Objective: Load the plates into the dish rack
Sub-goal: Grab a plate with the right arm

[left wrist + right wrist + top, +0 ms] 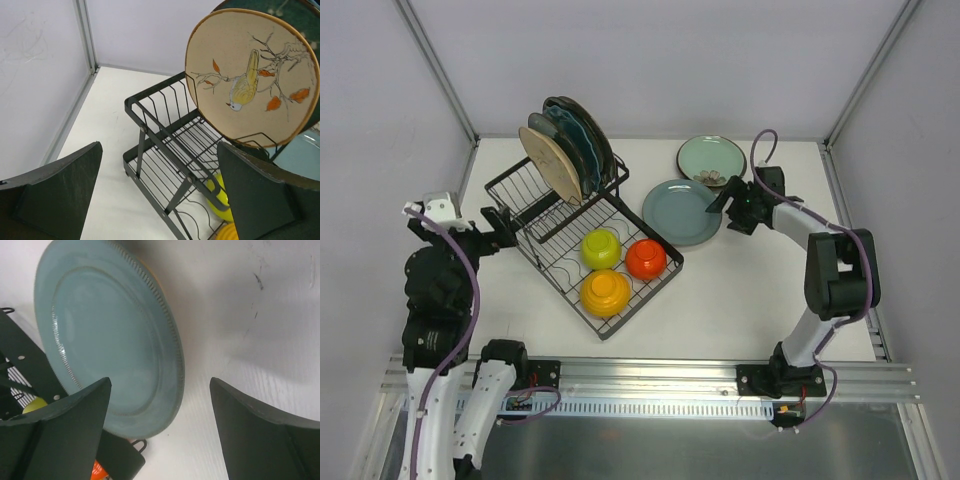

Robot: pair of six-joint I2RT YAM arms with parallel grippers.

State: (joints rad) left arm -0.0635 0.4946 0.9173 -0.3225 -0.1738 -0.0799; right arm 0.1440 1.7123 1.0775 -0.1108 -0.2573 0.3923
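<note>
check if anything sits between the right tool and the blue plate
Nothing visible does. The right tool is open and straddles the rim of the blue plate, with only bare table beside it.

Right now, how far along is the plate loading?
Done: several plates stand upright in the slotted section of the dish rack. In hand: the right gripper sits at the rim of the grey-blue plate, jaws open either side, no grip yet. Remaining: that plate and the mint green plate, both flat on the table.
</note>
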